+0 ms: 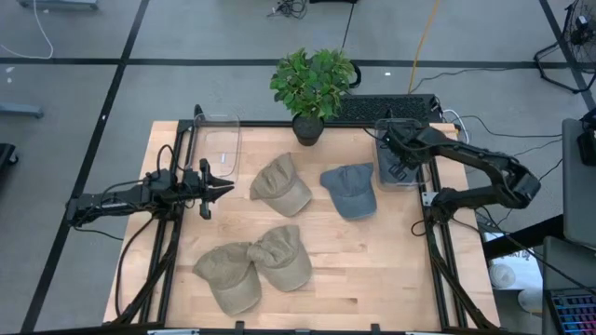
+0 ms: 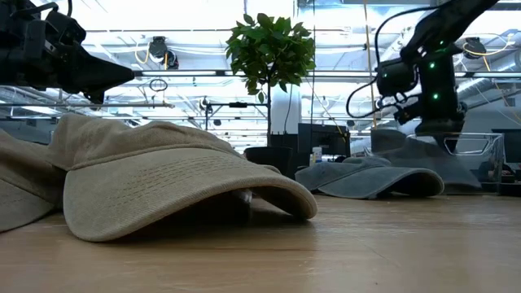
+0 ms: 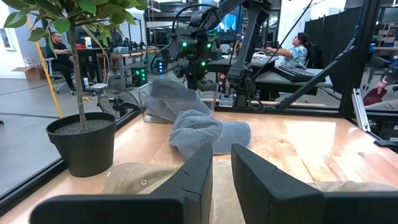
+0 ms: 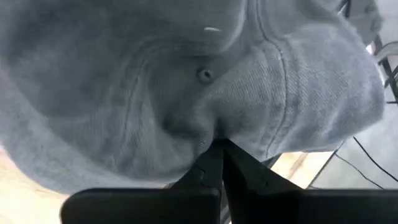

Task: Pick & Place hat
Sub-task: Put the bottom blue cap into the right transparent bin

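1. Our right hand [image 4: 217, 152] pinches a grey hat [image 4: 186, 81] tight, over the clear bin [image 1: 396, 172] at the back right of the surface [image 1: 372, 270].
2. Our left hand [image 1: 223, 187] hangs a little open and empty, beside a tan hat [image 1: 281, 186].
3. A blue hat [image 1: 350, 191] lies near the plant [image 1: 312, 88].

Pale, smooth wood on the worktop [image 1: 372, 270], grain showing. Matt grey denim cap [image 4: 186, 81], stitched seams, pinched in the right claw [image 4: 219, 149]. Beside it, clear glossy plastic bin [image 1: 396, 177].
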Motion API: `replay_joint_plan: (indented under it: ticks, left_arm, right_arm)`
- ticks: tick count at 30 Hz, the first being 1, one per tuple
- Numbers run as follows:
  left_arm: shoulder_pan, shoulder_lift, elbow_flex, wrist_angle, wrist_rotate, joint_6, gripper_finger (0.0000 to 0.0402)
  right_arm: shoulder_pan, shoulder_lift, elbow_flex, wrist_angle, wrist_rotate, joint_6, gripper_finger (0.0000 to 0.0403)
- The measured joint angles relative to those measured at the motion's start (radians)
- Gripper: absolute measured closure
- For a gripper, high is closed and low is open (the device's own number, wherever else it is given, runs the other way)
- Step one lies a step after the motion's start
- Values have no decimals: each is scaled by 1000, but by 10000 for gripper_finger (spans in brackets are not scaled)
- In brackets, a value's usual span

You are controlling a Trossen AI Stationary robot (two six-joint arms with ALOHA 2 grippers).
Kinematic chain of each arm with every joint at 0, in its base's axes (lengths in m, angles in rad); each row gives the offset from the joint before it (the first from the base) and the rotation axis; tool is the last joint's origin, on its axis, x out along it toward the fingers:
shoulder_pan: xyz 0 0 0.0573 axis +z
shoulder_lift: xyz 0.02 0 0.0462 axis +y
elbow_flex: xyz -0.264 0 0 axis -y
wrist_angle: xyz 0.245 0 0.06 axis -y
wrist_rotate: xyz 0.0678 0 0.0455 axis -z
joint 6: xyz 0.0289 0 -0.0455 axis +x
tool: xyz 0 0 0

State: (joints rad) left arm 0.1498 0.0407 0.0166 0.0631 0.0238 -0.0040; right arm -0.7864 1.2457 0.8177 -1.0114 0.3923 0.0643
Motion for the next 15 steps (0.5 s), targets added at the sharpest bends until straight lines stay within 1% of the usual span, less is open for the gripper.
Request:
replay_joint_plan:
  ticks: [5,8,11,15]
  left_arm:
    - [0,0,0,0,0,0,334]
    - [0,0,0,0,0,0,334]
    - [0,0,0,0,0,0,334]
    - [0,0,0,0,0,0,334]
  right_arm:
    - [0,61,0,17,2,0,403]
    - [0,74,0,30,6,-26,403]
    - [0,61,4,23,1,-44,403]
    - [2,10,30,-16,-4,-46,403]
